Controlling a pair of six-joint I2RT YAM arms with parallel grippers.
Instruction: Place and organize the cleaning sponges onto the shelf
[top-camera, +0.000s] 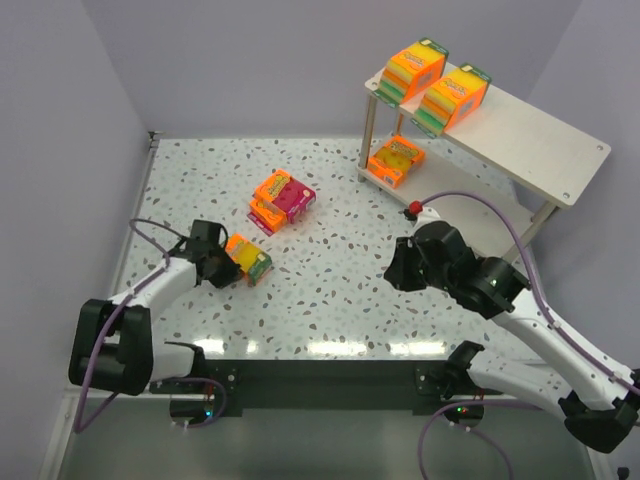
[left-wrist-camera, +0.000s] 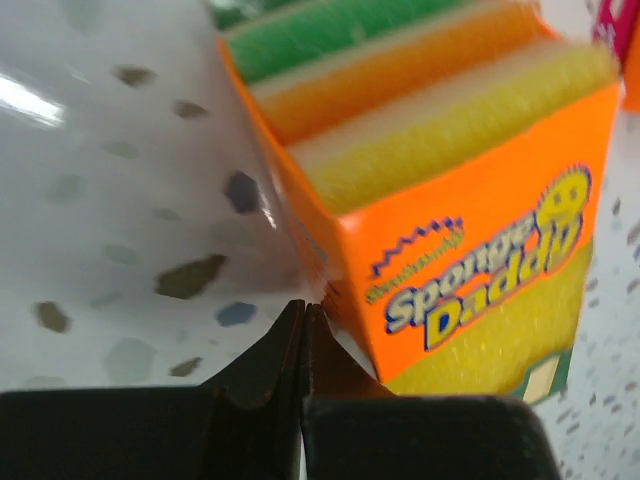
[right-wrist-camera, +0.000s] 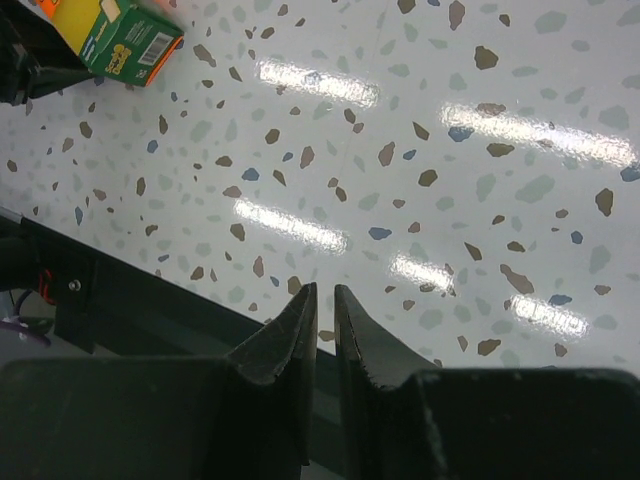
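Three sponge packs are already on the shelf (top-camera: 545, 150), which stands at the far right corner of the surface (top-camera: 340, 270). Two thick orange packs (top-camera: 413, 68) (top-camera: 452, 98) stand side by side at the left end of its top board. A third pack (top-camera: 396, 160) lies on the lower board beneath them.

We judge the job about half done. A cluster of flatter packs (top-camera: 283, 200), with orange and magenta-pink fronts, lies near the middle of the surface. We cannot tell exactly how many are there. One more orange pack (left-wrist-camera: 470, 250) lies toward the near left corner.

The left fingers (left-wrist-camera: 303, 325) are pressed together just beside that pack's corner, not around it. The right fingers (right-wrist-camera: 324, 292) hover over bare surface toward the near right, almost closed with a thin slit between them, pinching nothing.

The surface is glossy white with brown and grey flecks. Plain pale lilac walls (top-camera: 250, 60) close it in.
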